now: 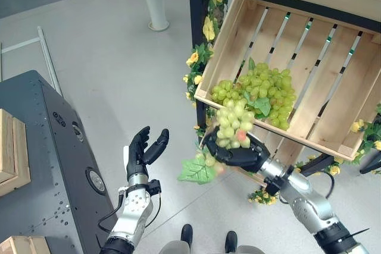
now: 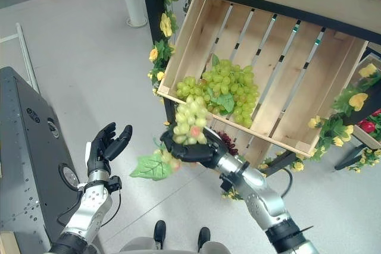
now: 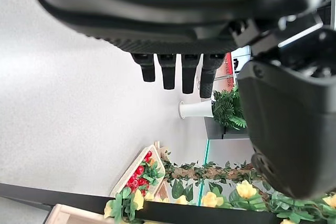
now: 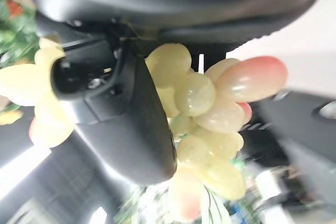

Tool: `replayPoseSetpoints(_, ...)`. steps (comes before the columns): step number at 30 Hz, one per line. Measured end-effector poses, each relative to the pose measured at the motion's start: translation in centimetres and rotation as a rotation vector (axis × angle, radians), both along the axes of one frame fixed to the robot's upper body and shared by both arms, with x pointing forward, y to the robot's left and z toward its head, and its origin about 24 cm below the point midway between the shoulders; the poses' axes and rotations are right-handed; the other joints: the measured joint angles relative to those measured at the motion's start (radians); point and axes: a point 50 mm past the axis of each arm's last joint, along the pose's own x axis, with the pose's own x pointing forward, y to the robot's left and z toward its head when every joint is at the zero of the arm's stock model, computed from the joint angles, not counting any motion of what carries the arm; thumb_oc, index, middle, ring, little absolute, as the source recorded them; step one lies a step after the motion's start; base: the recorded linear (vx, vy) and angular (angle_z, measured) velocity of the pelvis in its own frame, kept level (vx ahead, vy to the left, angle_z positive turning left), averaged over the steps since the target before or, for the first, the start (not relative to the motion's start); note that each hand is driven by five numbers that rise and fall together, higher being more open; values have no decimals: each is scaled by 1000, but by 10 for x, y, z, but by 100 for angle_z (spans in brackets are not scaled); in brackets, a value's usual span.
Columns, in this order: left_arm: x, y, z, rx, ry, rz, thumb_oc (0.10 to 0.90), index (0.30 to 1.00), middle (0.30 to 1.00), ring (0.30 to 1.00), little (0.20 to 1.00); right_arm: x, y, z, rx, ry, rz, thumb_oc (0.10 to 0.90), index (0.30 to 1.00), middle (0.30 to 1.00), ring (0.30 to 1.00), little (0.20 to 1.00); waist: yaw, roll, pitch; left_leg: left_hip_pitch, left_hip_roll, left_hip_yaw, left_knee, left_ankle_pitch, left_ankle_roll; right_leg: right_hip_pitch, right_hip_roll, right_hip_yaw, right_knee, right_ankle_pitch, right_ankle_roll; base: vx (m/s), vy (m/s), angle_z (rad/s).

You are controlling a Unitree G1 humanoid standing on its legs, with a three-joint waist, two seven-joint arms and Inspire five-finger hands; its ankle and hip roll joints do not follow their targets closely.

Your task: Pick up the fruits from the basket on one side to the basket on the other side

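Grey floor (image 1: pixel 107 57) below; right hand (image 1: pixel 241 154) curled round pale grape bunch (image 1: pixel 232 124), just outside wooden crate (image 1: pixel 238 28), probably lifted clear. Left hand (image 1: pixel 141 150) open, idle. Next: carry into the crate.

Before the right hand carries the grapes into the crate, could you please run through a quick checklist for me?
1. Right hand closed on the pale grape bunch: ok.
2. Bunch lifted outside the wooden crate: ok.
3. Leaf hanging free below the hand: ok.
4. Left hand open and apart from the bunch: ok.
5. Green grapes left in the crate: ok.
6. Grip firmness: cannot tell.
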Motion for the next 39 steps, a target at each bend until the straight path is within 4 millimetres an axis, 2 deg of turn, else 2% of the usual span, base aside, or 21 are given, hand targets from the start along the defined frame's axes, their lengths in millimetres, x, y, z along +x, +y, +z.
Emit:
replayPoseSetpoints(5,-4,3,-6,1,25,-6,800,900,900,900,900,16,0,58,89,-176,9,400,300,300,300,300,8,-7,-5,8,3,6,0,-1,0,5,1,17,0,1,0,10,36,-3)
replayPoseSetpoints(7,-5,3,-8,1,36,-13,800,900,900,900,900,20,-6,67,147,-178,-30,400,300,300,300,300,9,-17,-12,8,4,6,0,-1,0,5,2,17,0,1,0,6,8,-3)
replayPoseSetpoints(11,-6,3,-11,1,51,-26,800,900,900,900,900,24,-15,76,205,-165,-94,400,300,300,300,300,1,-35,-22,9,4,8,0,-1,1,5,2,19,0,1,0,0,0,0)
replayPoseSetpoints(17,-6,3,-13,2,64,-40,800,900,900,900,900,27,-18,82,231,-152,-133,400,300,300,300,300,-2,-37,-25,15,4,10,0,-1,1,10,3,21,0,1,0,3,5,-1)
replayPoseSetpoints(20,-7,3,-15,3,69,-39,800,900,900,900,900,33,-23,87,221,-150,-212,400,300,300,300,300,-4,-38,-26,17,5,13,0,-1,1,11,3,24,0,2,0,4,11,-1)
replayPoseSetpoints(23,-7,4,-14,8,69,-37,800,900,900,900,900,39,-38,86,138,-159,-339,400,300,300,300,300,-3,-40,-29,17,5,15,0,-1,1,11,3,25,0,2,1,0,0,0)
replayPoseSetpoints(30,-7,6,-14,14,70,-36,800,900,900,900,900,57,-92,58,-230,-124,-744,400,300,300,300,300,-9,-42,-30,19,6,28,0,-2,3,9,3,34,0,3,2,-8,13,-3)
replayPoseSetpoints(36,-7,5,-14,18,71,-28,800,900,900,900,900,57,-135,59,-637,-244,-1026,400,300,300,300,300,-11,-42,-30,22,4,31,0,-5,6,8,1,41,0,3,2,-8,11,-4)
replayPoseSetpoints(39,-7,5,-15,18,72,-26,800,900,900,900,900,59,-153,61,-757,-265,-1118,400,300,300,300,300,-14,-41,-30,22,4,31,-1,-5,6,9,2,42,0,4,3,0,0,0)
